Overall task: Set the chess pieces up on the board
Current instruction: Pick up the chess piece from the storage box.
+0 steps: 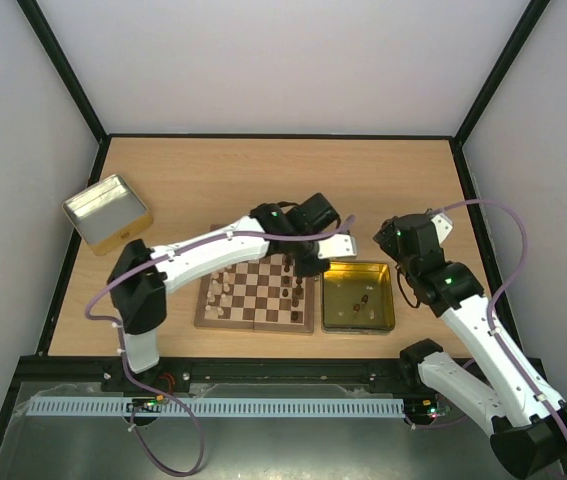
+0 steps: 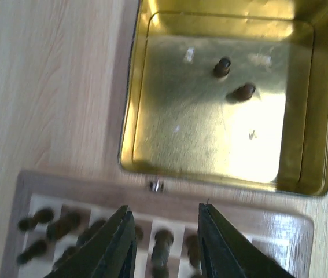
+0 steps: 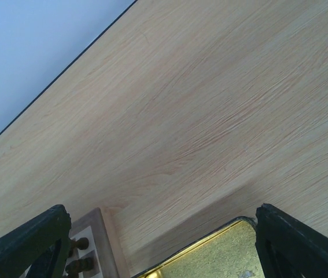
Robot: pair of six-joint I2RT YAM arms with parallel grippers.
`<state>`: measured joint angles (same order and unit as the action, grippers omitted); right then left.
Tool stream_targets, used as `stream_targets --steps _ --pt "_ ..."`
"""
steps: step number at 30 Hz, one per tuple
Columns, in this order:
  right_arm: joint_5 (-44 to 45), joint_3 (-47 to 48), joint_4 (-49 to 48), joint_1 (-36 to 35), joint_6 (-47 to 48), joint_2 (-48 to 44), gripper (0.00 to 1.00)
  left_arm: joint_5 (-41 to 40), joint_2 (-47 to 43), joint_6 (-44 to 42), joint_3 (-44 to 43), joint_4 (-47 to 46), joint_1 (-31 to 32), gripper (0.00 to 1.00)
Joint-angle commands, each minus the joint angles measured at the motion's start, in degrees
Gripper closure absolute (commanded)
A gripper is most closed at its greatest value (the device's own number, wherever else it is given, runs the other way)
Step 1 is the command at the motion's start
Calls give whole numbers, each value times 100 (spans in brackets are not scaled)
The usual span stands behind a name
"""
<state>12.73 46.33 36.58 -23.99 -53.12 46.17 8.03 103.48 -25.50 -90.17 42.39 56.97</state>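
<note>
Left jaws well above tiny dark chess pieces (image 2: 162,244)

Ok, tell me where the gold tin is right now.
In the top view the gold tin lies on the table, right of centre, close beside the right edge of the board. Two dark chess pieces lie inside it.

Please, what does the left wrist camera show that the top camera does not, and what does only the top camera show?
Only the left wrist view: a small metal clasp on the border of the board, and the left gripper open, its fingers well above the dark pieces.

Only the top view: the silver tin at the far left, the cream pieces on the board's left side, and the right arm.

Both: the board, the gold tin with two dark pieces inside, and the dark pieces at the board's right side.
</note>
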Motion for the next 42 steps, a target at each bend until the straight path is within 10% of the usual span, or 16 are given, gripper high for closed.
stream_targets --steps 1,42 --pt "459 19 48 23 -50 -124 16 200 818 -37 -596 362 266 68" --pt "1267 717 863 26 -269 -1005 15 468 2828 317 -1957 117 966 71"
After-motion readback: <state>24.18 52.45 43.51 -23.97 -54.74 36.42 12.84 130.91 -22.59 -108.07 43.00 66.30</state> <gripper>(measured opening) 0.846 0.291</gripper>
